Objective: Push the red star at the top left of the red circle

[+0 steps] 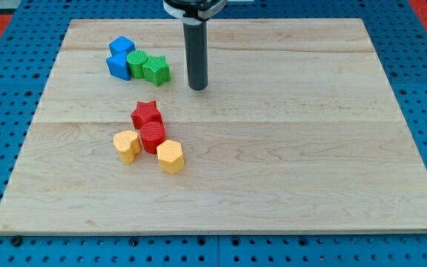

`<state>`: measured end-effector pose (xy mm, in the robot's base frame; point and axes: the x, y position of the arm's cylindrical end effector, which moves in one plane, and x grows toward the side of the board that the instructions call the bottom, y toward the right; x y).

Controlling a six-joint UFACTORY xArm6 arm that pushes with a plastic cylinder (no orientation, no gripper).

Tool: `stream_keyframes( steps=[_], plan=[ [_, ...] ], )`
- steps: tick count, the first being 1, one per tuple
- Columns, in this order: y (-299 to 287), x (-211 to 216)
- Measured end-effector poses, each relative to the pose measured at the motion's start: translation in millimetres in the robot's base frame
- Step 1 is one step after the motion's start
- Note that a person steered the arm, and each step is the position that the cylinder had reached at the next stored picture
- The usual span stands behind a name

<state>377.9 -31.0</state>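
The red star lies left of the board's middle, touching the upper left edge of the red circle just below it. My tip rests on the board above and to the right of the red star, well apart from it, and to the right of the green blocks. The dark rod rises from it to the view's top.
A yellow heart touches the red circle's left; a yellow hexagon touches its lower right. At the upper left sit a blue cube, a blue block, a green block and a green star.
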Motion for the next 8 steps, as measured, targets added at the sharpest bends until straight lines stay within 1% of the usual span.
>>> stream_keyframes(
  steps=[1,2,3,4,5,8],
  plan=[
    [-40.1,14.7],
    [-82.1,14.7],
    [-92.0,19.4],
    [-88.1,66.4],
    [-82.3,82.5],
    [-44.9,81.8]
  ],
)
